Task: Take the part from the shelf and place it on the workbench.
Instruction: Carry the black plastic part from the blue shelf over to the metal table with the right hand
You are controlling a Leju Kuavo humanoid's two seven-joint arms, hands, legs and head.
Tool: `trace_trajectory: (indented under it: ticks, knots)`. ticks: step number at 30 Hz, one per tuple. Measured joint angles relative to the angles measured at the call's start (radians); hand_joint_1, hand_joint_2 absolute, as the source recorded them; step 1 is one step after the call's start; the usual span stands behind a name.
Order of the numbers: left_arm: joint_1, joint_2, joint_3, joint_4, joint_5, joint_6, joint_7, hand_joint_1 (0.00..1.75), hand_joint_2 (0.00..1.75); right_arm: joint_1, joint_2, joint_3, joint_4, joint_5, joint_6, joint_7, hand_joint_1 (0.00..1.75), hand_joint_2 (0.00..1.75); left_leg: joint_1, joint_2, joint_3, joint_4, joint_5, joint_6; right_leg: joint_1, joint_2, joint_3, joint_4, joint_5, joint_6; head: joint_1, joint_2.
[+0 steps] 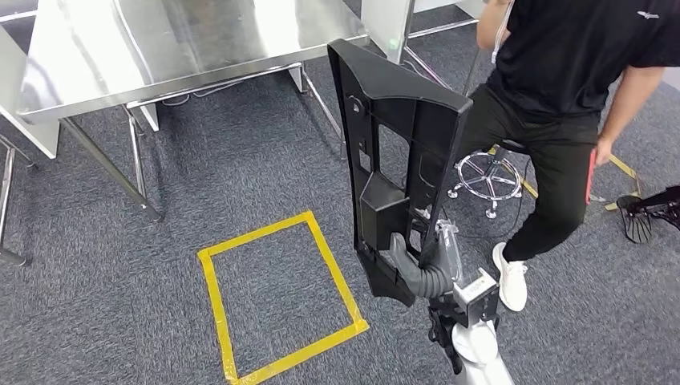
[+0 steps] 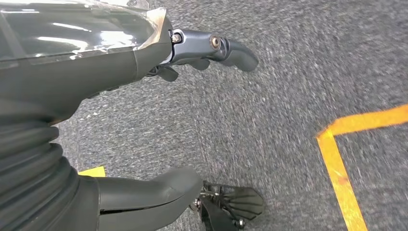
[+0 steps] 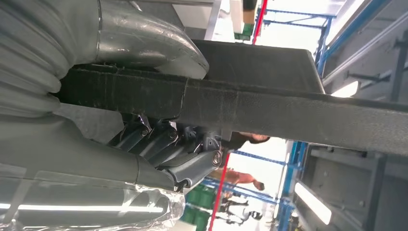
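Part (image 1: 401, 152) upright, gripped by right hand (image 1: 413, 269); left hand (image 2: 144, 120) open, holds nothing.

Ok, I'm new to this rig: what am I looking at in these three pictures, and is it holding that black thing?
This is a two-armed humanoid robot. The wide picture looks down from its head: its right hand grips a tall black plastic part, held upright. Ahead stands a steel workbench, with a yellow tape square on the carpet and a person by a stool. The right wrist camera shows the thumb and fingers clamping the part's edge. The left wrist camera shows the left hand holding nothing, above the carpet.
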Motion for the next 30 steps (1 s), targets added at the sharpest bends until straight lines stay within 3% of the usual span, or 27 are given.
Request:
trace_trajectory:
  ticks: [2,5,6,7,9,10,12,14,16,17,19,21,22,23,24,26,27,28,30]
  knots:
    - [0.000,-0.001,0.001,0.000,-0.001,0.001,0.003,0.00,1.75,-0.008,0.000,0.001,0.001,0.000,0.000,0.002,1.75,1.75,0.001,-0.003,0.023,-0.009,-0.002,0.014,0.000,0.000,-0.022,0.055,-0.021,0.003,0.002,0.000]
    - [-0.002,-0.001,0.001,0.000,-0.005,0.002,0.007,0.00,1.75,-0.019,0.000,0.001,0.003,-0.001,-0.002,0.003,1.75,1.75,0.001,-0.004,0.037,-0.011,-0.013,0.024,-0.001,0.001,-0.137,0.235,-0.082,-0.001,0.005,0.000]
    - [-0.001,-0.001,0.001,0.000,-0.007,0.002,0.008,0.00,1.75,-0.019,0.000,0.001,0.005,-0.001,-0.003,0.004,1.75,1.75,0.000,-0.006,0.043,-0.010,-0.019,0.025,0.000,0.001,-0.168,0.270,-0.087,0.002,0.004,0.000]
    - [-0.001,-0.001,0.001,0.000,-0.008,0.002,0.009,0.00,1.75,-0.019,-0.001,0.001,0.007,-0.001,-0.003,0.004,1.75,1.75,0.000,-0.008,0.050,-0.010,-0.025,0.023,0.000,0.001,-0.181,0.268,-0.075,0.009,0.005,0.000]
    - [0.001,-0.003,0.001,0.000,-0.009,0.002,0.010,0.00,1.75,-0.019,-0.002,0.001,0.009,0.000,-0.004,0.004,1.75,1.75,0.001,-0.011,0.070,-0.010,-0.041,0.018,-0.001,0.001,-0.155,0.163,-0.007,0.028,0.005,0.000]
    - [0.001,-0.004,0.001,0.000,-0.009,0.002,0.010,0.00,1.75,-0.019,-0.002,0.001,0.009,0.000,-0.004,0.004,1.75,1.75,0.000,-0.012,0.081,-0.008,-0.051,0.013,-0.001,0.000,-0.134,0.096,0.027,0.031,0.005,0.000]
    - [-0.001,-0.004,0.001,0.000,-0.010,0.002,0.013,0.00,1.75,-0.023,-0.002,0.003,0.011,0.000,-0.004,0.006,1.75,1.75,-0.003,-0.013,0.091,-0.007,-0.068,0.002,0.004,-0.002,-0.106,0.014,0.057,0.012,0.005,0.000]
    - [-0.003,-0.003,0.001,0.000,-0.010,0.003,0.016,0.00,1.75,-0.029,-0.001,0.006,0.012,0.000,-0.003,0.009,1.75,1.75,-0.005,-0.012,0.094,-0.007,-0.076,-0.008,0.007,-0.001,-0.100,0.005,0.052,-0.017,0.005,0.000]
    - [-0.005,-0.002,0.001,-0.001,-0.011,0.003,0.018,0.00,1.75,-0.036,0.001,0.008,0.012,-0.001,-0.003,0.011,1.75,1.75,-0.003,-0.008,0.085,0.020,-0.075,-0.015,-0.001,0.002,-0.085,0.001,0.053,-0.029,0.004,0.000]
    - [-0.007,-0.002,0.001,-0.002,-0.012,0.003,0.018,0.00,1.75,-0.041,0.002,0.009,0.013,-0.001,-0.003,0.011,1.75,1.75,-0.001,-0.007,0.063,0.057,-0.075,-0.019,-0.003,0.002,-0.073,-0.001,0.048,-0.036,0.003,0.000]
    - [-0.008,-0.003,0.001,-0.002,-0.012,0.003,0.019,0.00,1.75,-0.047,0.005,0.011,0.014,-0.001,-0.003,0.011,1.75,1.75,0.003,-0.002,-0.013,0.174,-0.093,-0.031,-0.005,0.001,-0.053,-0.004,0.033,-0.047,0.000,0.000]
    - [-0.006,-0.003,0.001,-0.002,-0.012,0.003,0.019,0.00,1.75,-0.049,0.007,0.012,0.016,0.000,-0.003,0.011,1.75,1.75,0.008,0.000,-0.099,0.268,-0.137,-0.041,-0.004,0.003,-0.035,-0.004,0.015,-0.050,-0.001,0.000]
    - [-0.005,-0.003,0.001,-0.002,-0.012,0.002,0.019,0.00,1.75,-0.048,0.007,0.012,0.018,0.000,-0.003,0.012,1.75,1.75,0.008,0.000,-0.127,0.283,-0.148,-0.043,-0.004,0.004,-0.023,-0.004,0.006,-0.050,-0.001,0.000]
    - [-0.004,-0.003,0.001,-0.002,-0.013,0.001,0.019,0.00,1.75,-0.049,0.008,0.012,0.019,0.000,-0.003,0.014,1.75,1.75,0.009,0.001,-0.139,0.268,-0.140,-0.042,-0.003,0.005,-0.009,-0.004,-0.005,-0.049,-0.001,0.000]
    - [-0.004,-0.003,0.001,-0.002,-0.014,0.001,0.019,0.00,1.75,-0.049,0.008,0.012,0.019,0.000,-0.003,0.016,1.75,1.75,0.009,0.001,-0.137,0.227,-0.111,-0.040,-0.003,0.005,0.006,-0.004,-0.016,-0.048,-0.001,0.000]
    - [-0.004,-0.002,0.001,-0.002,-0.019,-0.001,0.018,0.00,1.75,-0.050,0.010,0.012,0.020,0.004,-0.004,0.019,1.75,1.75,0.006,0.001,-0.112,0.111,-0.013,-0.028,-0.002,0.006,0.035,-0.005,-0.040,-0.043,0.000,0.000]
    - [-0.003,-0.001,0.001,-0.002,-0.022,-0.002,0.017,0.00,1.75,-0.050,0.012,0.012,0.020,0.006,-0.005,0.020,1.75,1.75,0.002,0.002,-0.101,0.068,0.021,-0.021,-0.001,0.007,0.045,-0.008,-0.050,-0.038,0.000,0.000]
    - [-0.003,-0.001,0.001,-0.002,-0.024,-0.003,0.016,0.00,1.75,-0.051,0.013,0.012,0.020,0.009,-0.005,0.022,1.75,1.75,-0.003,0.001,-0.091,0.043,0.043,-0.014,0.000,0.009,0.051,-0.013,-0.058,-0.031,0.000,0.000]
    - [-0.003,0.000,0.001,-0.003,-0.027,-0.004,0.013,0.00,1.75,-0.050,0.016,0.012,0.019,0.013,-0.005,0.025,1.75,1.75,-0.010,0.000,-0.077,0.027,0.038,0.002,0.006,0.011,0.068,-0.015,-0.060,-0.015,0.000,0.000]
